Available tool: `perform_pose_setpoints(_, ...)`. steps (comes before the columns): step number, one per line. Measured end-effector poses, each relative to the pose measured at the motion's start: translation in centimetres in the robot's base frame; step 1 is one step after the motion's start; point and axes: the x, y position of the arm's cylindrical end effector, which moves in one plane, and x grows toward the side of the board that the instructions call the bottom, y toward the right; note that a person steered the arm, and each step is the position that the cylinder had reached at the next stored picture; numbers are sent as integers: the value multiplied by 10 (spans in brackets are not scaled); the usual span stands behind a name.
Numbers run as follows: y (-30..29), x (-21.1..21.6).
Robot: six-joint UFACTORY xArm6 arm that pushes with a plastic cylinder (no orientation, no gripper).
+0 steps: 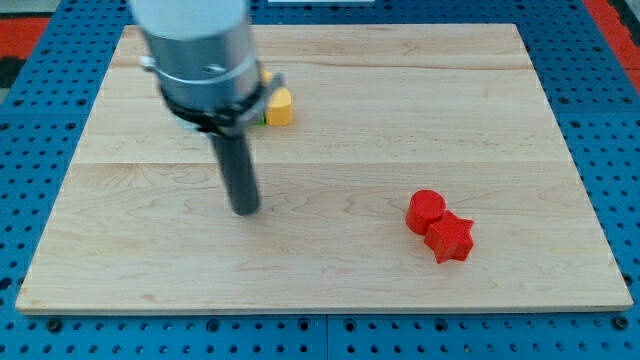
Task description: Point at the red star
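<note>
My tip (245,210), a bare rod with no pincer to open or close, is in motion left of centre, well apart from the red star (451,238) at lower right, which touches a red cylinder (426,209), so the pointing is not yet done.

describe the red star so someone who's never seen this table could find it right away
On the wooden board, look toward the view's lower right, far from my tip. Two red blocks touch there; the red star is the lower-right one, pointed where the red cylinder is round.

no readable txt, labels, brands, nos. or signs anywhere in view, nothing legible on any surface
</note>
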Motion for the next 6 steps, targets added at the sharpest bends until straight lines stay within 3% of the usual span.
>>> perform_pose_setpoints(3, 183, 91)
perform_pose_setpoints(4, 217, 91)
perform_pose_setpoints(6, 214, 78)
